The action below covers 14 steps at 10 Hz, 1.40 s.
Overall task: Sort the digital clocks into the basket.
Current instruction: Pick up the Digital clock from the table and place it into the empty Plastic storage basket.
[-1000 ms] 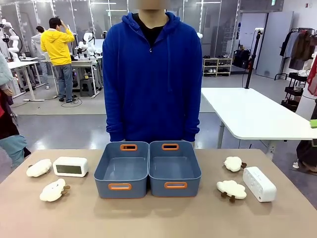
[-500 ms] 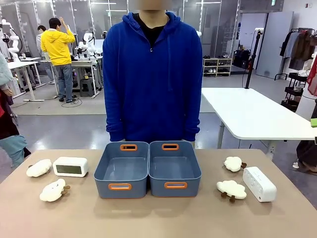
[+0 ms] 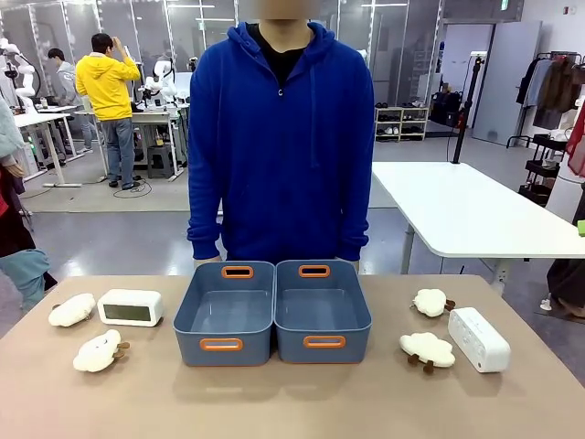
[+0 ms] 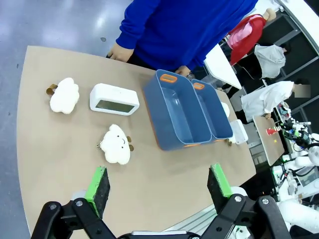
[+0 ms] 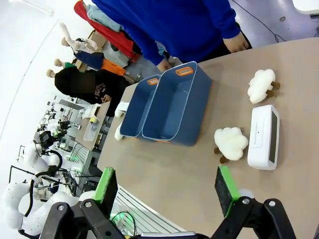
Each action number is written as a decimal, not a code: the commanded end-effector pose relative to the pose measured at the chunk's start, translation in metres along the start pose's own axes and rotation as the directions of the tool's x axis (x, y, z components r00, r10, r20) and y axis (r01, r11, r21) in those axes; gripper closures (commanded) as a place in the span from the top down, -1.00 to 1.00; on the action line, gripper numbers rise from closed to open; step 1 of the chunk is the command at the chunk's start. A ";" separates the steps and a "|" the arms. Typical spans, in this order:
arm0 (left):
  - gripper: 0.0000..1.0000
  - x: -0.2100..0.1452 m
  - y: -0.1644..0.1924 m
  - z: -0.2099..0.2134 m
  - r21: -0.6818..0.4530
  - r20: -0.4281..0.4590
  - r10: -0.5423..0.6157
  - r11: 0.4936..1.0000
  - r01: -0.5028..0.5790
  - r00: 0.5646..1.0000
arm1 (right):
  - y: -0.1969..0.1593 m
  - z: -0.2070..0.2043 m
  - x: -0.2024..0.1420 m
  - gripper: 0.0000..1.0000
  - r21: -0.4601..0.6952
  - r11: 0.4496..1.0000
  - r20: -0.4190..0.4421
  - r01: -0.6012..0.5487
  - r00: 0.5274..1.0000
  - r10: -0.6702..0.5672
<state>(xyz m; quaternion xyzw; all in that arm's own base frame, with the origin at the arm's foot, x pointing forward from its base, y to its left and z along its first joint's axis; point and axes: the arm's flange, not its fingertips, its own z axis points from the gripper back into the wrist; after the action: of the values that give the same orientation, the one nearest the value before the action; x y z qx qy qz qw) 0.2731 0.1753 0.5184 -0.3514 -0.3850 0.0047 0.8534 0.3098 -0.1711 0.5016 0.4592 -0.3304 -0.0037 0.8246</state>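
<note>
One white digital clock (image 3: 131, 307) stands at the table's left, its grey-green screen facing me; the left wrist view has this clock (image 4: 114, 99) too. The other clock (image 3: 478, 338) lies at the right with its dotted face up, and shows as a white box (image 5: 262, 137) in the right wrist view. Two blue-grey baskets sit side by side in the middle: left basket (image 3: 226, 315), right basket (image 3: 322, 312). My left gripper (image 4: 158, 183) hangs open high above the table's near edge. My right gripper (image 5: 166, 185) is open too, well short of the right clock.
Cream plush sheep lie around the clocks: two at the left (image 3: 72, 309) (image 3: 99, 351) and two at the right (image 3: 430, 302) (image 3: 427, 350). A person in a blue hoodie (image 3: 280, 137) stands at the far edge behind the baskets, hands (image 4: 119, 51) down by the table.
The person's arm on the picture's left has shifted slightly outward. Clocks, sheep and baskets have not moved.
</note>
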 end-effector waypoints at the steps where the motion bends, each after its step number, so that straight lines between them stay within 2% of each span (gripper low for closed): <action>1: 1.00 -0.001 0.000 0.000 -0.007 -0.006 0.000 1.000 0.000 1.000 | 0.000 0.001 0.001 1.00 0.012 1.000 0.004 -0.003 1.000 0.003; 14: 1.00 -0.001 0.000 0.000 -0.007 -0.006 0.000 1.000 0.000 1.000 | 0.000 0.001 0.001 1.00 0.012 1.000 0.004 -0.003 1.000 0.003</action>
<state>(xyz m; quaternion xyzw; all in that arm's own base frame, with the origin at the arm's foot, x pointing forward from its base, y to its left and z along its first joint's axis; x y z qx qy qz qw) 0.2731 0.1752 0.5184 -0.3514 -0.3850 0.0046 0.8534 0.3097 -0.1710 0.5016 0.4595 -0.3302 -0.0035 0.8245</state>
